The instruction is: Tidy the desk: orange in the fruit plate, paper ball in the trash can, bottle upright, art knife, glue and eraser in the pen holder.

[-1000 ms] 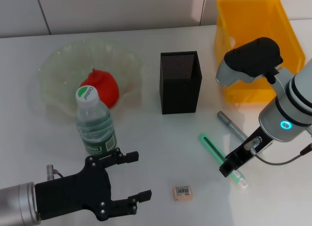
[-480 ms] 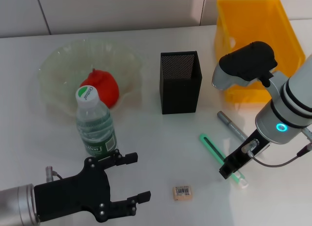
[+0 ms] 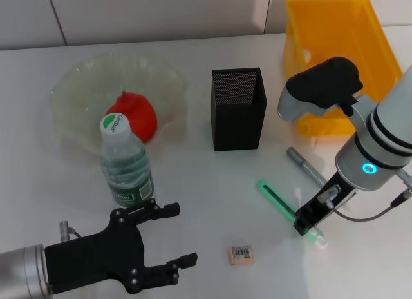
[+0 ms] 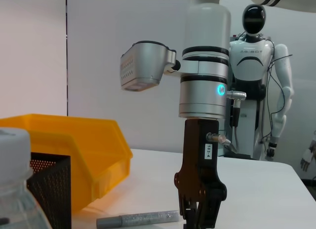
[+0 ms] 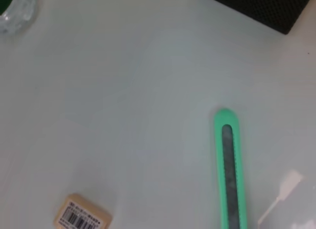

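R tool on art knife near end | eraser apart

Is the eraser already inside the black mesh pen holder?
No, the eraser lies on the white desk in front of the pen holder, well apart from it, in the head view.

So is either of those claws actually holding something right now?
The right gripper sits over the green art knife's near end; a firm hold cannot be told. The left gripper is open and holds nothing.
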You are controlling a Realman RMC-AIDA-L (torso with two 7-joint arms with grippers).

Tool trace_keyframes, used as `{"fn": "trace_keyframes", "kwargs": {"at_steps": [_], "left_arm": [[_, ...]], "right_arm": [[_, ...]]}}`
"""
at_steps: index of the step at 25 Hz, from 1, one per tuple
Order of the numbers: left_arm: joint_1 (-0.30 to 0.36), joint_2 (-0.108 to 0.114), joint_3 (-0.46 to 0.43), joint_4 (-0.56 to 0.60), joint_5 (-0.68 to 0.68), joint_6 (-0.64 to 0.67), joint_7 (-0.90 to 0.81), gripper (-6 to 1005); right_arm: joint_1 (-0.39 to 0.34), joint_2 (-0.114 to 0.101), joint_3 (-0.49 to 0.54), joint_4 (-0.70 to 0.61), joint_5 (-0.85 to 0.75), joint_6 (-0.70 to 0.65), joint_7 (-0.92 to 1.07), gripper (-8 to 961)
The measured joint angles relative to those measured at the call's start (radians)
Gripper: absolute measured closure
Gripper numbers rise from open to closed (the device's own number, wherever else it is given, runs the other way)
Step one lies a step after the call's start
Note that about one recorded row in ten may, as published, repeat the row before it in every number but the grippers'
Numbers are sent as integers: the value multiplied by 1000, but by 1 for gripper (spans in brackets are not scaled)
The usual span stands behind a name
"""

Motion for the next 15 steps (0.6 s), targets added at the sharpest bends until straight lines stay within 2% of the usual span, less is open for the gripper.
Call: {"fn": "trace_keyframes", "kwargs": {"at_steps": [5,15], "left_arm": [[0,0,0,0,0,-1,-1,201],[3,0,0,0,-1,4,-2,201]], "right_arm": [[-7,0,3,-39,3,-9,-2,748],[-51,-3,64,-198,7,-82,-16,787]]}}
